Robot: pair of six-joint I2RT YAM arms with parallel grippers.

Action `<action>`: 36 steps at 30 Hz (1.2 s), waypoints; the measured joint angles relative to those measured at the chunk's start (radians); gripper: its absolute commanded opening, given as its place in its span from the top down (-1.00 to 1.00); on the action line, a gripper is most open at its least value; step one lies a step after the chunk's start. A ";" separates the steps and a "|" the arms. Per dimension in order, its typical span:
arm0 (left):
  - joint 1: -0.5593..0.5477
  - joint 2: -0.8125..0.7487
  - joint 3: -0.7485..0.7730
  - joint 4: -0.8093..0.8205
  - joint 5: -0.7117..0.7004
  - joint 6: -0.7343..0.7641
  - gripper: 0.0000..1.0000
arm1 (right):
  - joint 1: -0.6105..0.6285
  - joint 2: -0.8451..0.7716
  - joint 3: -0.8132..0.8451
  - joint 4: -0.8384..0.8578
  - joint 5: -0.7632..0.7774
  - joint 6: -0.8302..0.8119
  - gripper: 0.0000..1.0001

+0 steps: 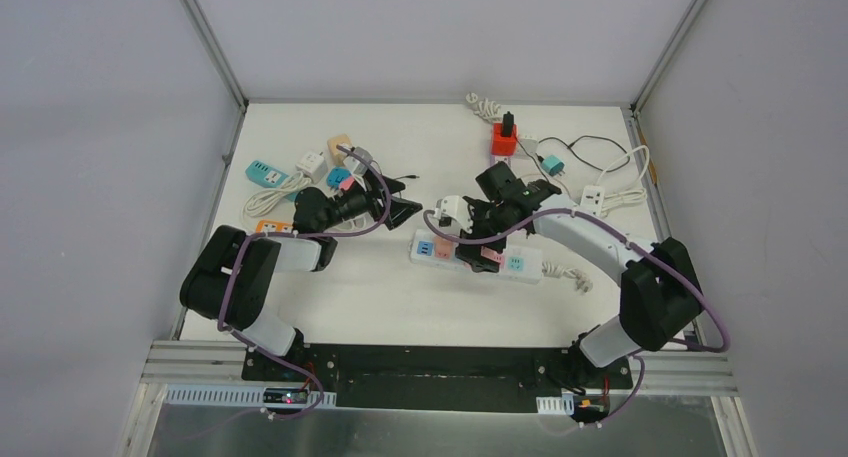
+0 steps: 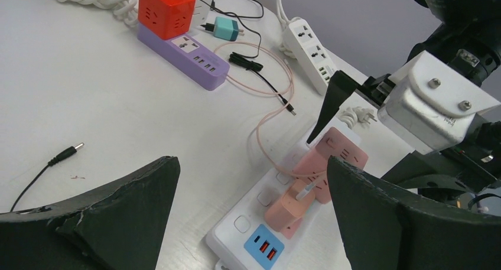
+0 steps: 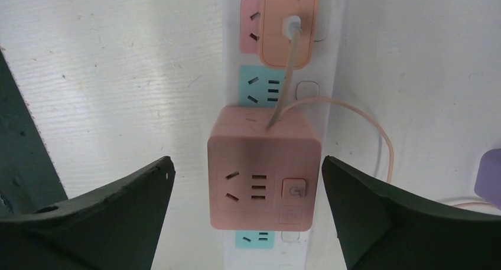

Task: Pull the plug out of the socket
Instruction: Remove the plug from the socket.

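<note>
**Right gripper spread over the pink cube, nothing held**

The right arm point(image 1: 600, 247) reaches from the near right corner of the worktop point(image 1: 400, 307), elbow raised. Its forearm slants left to the middle and the wrist is tipped down. The left arm point(image 1: 250, 267) is folded at the left edge, with its forearm running right and its wrist raised and level, facing the middle.

The only mark that can be read is a power symbol on the square button on the cube's top face.

The right gripper point(image 3: 246, 163) stands fully spread and grasps nothing. One finger is on each side of the pink cube adapter point(image 3: 264, 166), with a gap showing on both sides. The cube sits plugged into the white power strip point(image 1: 475, 257), which lies across the middle of the worktop. One place along the strip sits a pink charger point(image 3: 288, 25). Its pink cable point(image 3: 378, 134) passes over the cube's top and loops away onto the worktop.

The left gripper point(image 2: 253, 160) is also wide apart and empty. It hangs above bare worktop just left of the strip's end and touches nothing.
</note>
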 measured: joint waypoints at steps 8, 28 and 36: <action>0.001 -0.004 0.000 -0.005 -0.011 0.023 -0.98 | 0.031 0.043 -0.001 0.011 0.057 -0.008 -0.80; -0.007 0.084 -0.010 0.073 0.100 0.027 -0.94 | 0.040 0.071 0.008 -0.008 0.095 -0.050 1.00; -0.073 0.113 -0.010 0.082 0.118 0.126 -0.98 | -0.008 0.073 0.014 -0.042 0.062 -0.053 1.00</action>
